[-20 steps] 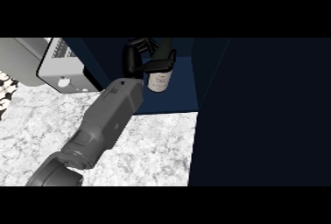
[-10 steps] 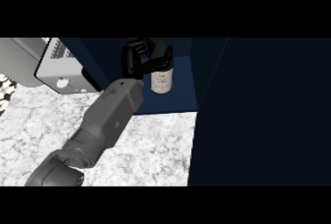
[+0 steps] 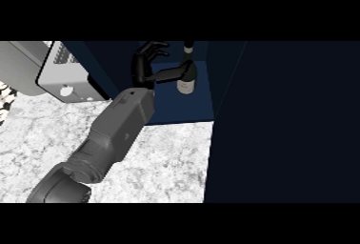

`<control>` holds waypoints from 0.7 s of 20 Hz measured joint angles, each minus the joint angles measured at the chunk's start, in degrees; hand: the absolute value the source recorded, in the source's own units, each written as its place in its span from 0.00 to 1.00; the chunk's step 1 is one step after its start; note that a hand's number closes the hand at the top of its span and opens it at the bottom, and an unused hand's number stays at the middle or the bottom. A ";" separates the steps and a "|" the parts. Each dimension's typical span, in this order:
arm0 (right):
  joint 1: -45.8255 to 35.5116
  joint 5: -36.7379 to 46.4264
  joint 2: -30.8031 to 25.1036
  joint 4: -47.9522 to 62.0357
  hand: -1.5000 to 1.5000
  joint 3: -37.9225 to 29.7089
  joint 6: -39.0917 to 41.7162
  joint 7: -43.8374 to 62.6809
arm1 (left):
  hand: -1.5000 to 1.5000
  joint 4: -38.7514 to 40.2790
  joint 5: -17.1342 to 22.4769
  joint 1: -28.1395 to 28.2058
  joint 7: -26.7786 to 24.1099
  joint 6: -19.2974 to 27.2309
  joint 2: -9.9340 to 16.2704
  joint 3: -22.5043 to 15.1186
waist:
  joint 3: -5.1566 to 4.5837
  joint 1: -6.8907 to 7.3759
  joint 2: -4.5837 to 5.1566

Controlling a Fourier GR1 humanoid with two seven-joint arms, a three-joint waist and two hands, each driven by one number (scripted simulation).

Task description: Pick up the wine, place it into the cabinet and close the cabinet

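Note:
The wine bottle [image 3: 187, 84], dark with a pale label and a thin neck, stands upright inside the dark blue cabinet [image 3: 177, 110], on its floor. My left hand [image 3: 146, 66] is just left of the bottle, also inside the cabinet. Its fingers [image 3: 152, 51] are spread and lifted off the bottle. Only the thumb [image 3: 173, 74] still reaches across to the bottle's side. The grey forearm [image 3: 119, 124] runs up from the lower left over the counter. The cabinet's door [image 3: 288, 124] stands open as a large dark panel filling the right side. My right hand does not show.
A grey appliance [image 3: 62, 71] with a round knob stands left of the cabinet's side wall. The marble counter [image 3: 165, 164] lies under the forearm, in front of the cabinet. A checkered patch [image 3: 5, 97] shows at the far left edge.
The fingers, curled round the bottle a second ago, have opened and drawn left off it. The bottle now stands by itself, slightly further right in the cabinet.

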 measured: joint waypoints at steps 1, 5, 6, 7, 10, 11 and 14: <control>0.34 -0.01 -0.06 0.10 0.00 -0.19 0.34 -0.66 | 0.00 0.19 -0.26 0.13 -0.25 0.17 0.01 -0.09 | 0.04 -0.08 0.01; 1.29 -0.14 -0.04 0.16 0.00 -0.52 0.82 -1.66 | 0.00 0.95 -1.46 0.19 -0.43 1.13 0.24 -0.66 | 0.11 -0.27 -0.01; 0.91 -0.13 0.08 0.51 0.00 -0.53 0.72 -1.93 | 0.00 1.27 -1.77 0.17 -0.43 1.60 0.21 -0.82 | 0.09 -0.29 0.09; 1.09 -0.17 0.07 0.55 0.00 -0.52 0.84 -2.01 | 0.00 1.51 -2.03 0.31 -0.55 1.80 0.28 -0.95 | 0.07 -0.41 0.17; 1.30 -0.24 0.15 0.48 0.00 -0.12 0.98 -1.90 | 0.00 2.16 -2.88 0.58 -0.26 2.44 0.26 -1.43 | 0.04 -0.43 0.18; 1.29 -0.29 0.10 0.43 0.00 -0.23 1.04 -1.93 | 0.00 2.30 -3.06 0.80 -0.58 2.98 0.28 -1.47 | 0.03 -0.58 0.24; 0.52 -0.30 -0.06 0.34 0.00 -0.31 0.95 -1.49 | 0.00 2.36 -3.47 1.31 -1.01 3.44 0.28 -1.56 | 0.05 -0.67 0.24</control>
